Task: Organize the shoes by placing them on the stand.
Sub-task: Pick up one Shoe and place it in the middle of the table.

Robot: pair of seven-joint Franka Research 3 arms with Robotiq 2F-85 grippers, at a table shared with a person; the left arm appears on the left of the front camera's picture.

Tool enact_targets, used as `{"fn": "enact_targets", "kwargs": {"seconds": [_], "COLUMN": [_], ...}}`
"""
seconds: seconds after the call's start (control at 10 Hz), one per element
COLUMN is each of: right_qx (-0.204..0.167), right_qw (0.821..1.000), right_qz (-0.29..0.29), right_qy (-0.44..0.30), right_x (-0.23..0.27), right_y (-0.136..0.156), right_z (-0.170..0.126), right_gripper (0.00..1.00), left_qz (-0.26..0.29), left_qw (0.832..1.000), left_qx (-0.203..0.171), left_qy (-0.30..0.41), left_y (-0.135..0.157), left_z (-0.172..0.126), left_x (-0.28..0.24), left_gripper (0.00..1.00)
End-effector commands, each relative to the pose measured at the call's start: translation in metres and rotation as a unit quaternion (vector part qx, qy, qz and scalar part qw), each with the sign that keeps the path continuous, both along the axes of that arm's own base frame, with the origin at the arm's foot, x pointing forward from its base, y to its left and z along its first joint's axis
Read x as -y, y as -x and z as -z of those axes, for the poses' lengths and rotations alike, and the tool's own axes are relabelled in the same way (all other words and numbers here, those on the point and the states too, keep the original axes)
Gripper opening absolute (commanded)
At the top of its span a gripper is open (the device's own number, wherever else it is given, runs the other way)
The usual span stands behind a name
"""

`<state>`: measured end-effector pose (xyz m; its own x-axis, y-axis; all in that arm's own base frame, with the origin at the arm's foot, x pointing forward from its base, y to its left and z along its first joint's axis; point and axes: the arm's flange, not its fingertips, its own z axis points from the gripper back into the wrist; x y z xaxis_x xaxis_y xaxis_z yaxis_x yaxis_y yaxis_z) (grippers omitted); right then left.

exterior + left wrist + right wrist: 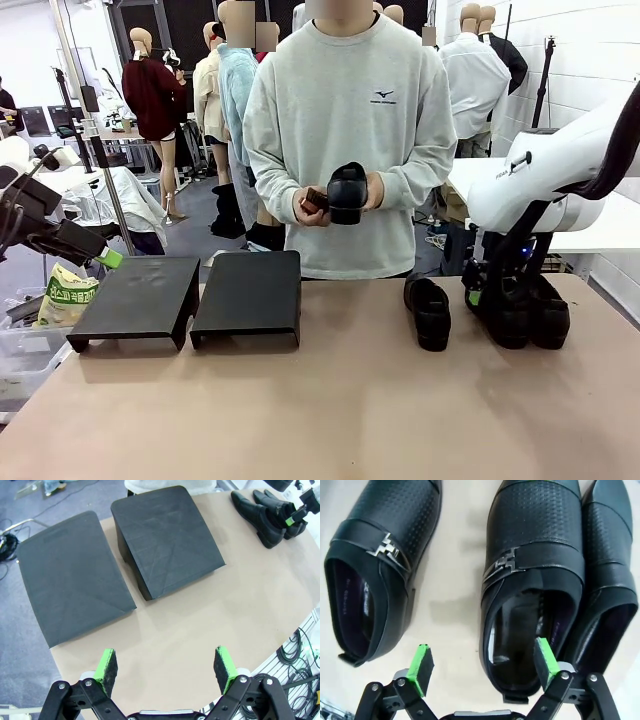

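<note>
Shoe [532, 575] between right end effector [482, 661] pads [544, 661]

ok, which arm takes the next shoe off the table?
Right: the right gripper, open, sits astride a side wall of the middle glossy black buckled shoe. The left gripper, open, hangs by the black flat-topped stands, far from the shoes.

Black, dot-perforated shoes [532, 540] with silver buckles [506, 562] are sitting on a beige table [330, 420] beside matte black stands [248, 292].
</note>
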<state>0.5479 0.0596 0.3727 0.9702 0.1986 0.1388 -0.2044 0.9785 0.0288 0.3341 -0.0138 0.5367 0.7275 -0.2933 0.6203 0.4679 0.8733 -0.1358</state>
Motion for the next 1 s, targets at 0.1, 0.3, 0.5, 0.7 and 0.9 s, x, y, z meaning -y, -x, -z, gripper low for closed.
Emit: {"fn": "enact_targets", "kwargs": {"seconds": [0.1, 0.3, 0.5, 0.7, 0.9], "right_qx": [-0.001, 0.0, 0.002, 0.005, 0.005], "right_qw": [1.0, 1.0, 0.999, 0.999, 0.998], "right_qz": [0.023, 0.021, 0.026, 0.031, 0.038], "right_qy": [0.013, 0.019, 0.03, 0.037, 0.043], "right_x": [-0.003, -0.004, -0.005, -0.008, -0.01], "right_y": [-0.01, -0.014, -0.016, -0.017, -0.019], "right_z": [0.009, 0.018, 0.02, 0.022, 0.024], "right_gripper": [1.0, 1.0, 0.64, 0.29, 0.0], "left_qz": [0.0, 0.0, 0.0, 0.0, 0.0], "left_qw": [1.0, 1.0, 1.0, 1.0, 1.0], "left_qx": [0.0, 0.0, 0.0, 0.0, 0.0], "left_qy": [-0.001, -0.001, -0.001, -0.001, -0.001], "left_y": [0.0, 0.0, 0.0, 0.0, 0.0], "left_z": [0.0, 0.0, 0.0, 0.0, 0.0], "left_x": [-0.002, -0.002, -0.002, -0.002, -0.002], "left_gripper": [1.0, 1.0, 1.0, 1.0, 1.0]}}
